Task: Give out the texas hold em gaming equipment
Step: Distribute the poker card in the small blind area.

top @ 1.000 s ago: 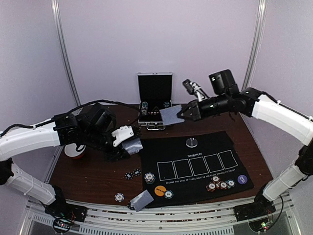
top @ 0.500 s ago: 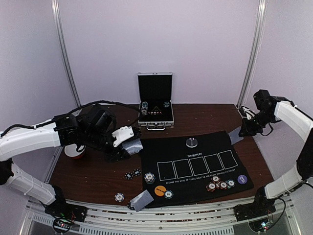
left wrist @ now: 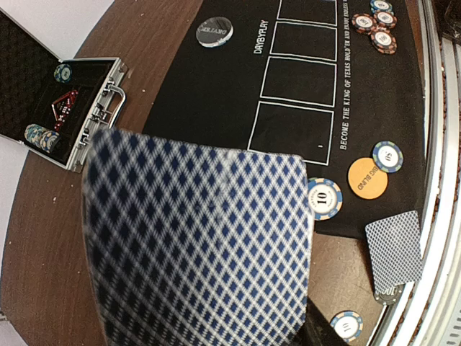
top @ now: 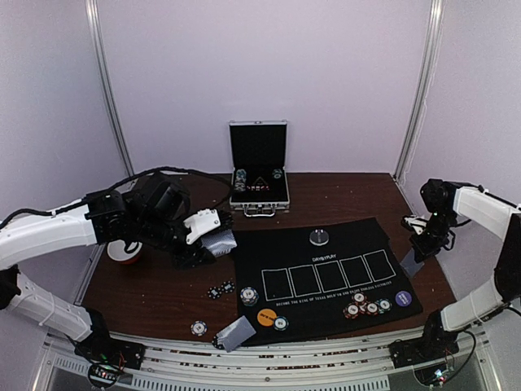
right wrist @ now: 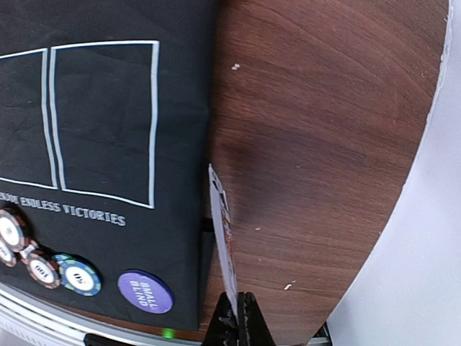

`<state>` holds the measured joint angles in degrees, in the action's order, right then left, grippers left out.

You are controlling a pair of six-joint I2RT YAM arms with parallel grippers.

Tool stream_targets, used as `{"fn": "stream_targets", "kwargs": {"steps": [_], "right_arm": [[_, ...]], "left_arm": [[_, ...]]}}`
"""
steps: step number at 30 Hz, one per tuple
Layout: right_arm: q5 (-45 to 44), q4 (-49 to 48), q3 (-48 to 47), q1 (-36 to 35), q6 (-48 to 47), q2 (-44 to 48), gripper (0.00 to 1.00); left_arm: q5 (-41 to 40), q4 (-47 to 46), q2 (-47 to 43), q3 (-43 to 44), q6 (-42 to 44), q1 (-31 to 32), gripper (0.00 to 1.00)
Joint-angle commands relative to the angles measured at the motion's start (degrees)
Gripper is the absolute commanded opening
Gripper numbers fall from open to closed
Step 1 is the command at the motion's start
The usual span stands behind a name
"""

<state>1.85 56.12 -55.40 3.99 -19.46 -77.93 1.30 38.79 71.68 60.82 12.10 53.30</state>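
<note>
Our right pincer (right wrist: 238,321) is clamped on one card (right wrist: 222,223), standing edge-on, its long axis along the right border of the mat (right wrist: 180,108), over the bench (right wrist: 324,144). Our left pincer (top: 210,248) seemingly grips other cards (left wrist: 202,238), well apart.

We see soft, even light from overhead and faint shadows. In the left wrist view the blue-backed card (left wrist: 198,245) is blurred against the lens; the right wrist's edge-on card (right wrist: 222,223) is sharp. The table (left wrist: 43,238) edge bows with wide-angle distortion.
</note>
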Motion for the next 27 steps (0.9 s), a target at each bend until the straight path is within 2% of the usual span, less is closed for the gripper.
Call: {"fn": "stream_targets", "kwargs": {"steps": [1, 9, 15, 27], "right_arm": [[-4.26, -0.82, 1.38, 1.34, -2.1, -2.27, 0.0], [-8.89, -1.01, -1.52, 1.78, -1.59, -10.5, 0.0], [-14.03, -3.39, -1.55, 2.8, -0.56, -12.69, 0.0], [-14.08, -6.04, -1.11, 3.39, -1.11, -15.31, 0.0]], "left_arm": [[0.79, -3.24, -1.82, -0.47, 0.73, -0.35, 0.45], [0.68, -3.3, -1.88, -0.74, 0.49, -0.36, 0.45], [0.38, -3.36, -2.03, -0.79, 0.54, -0.34, 0.45], [0.19, -3.32, -1.69, -0.68, 0.4, -0.35, 0.45]]}}
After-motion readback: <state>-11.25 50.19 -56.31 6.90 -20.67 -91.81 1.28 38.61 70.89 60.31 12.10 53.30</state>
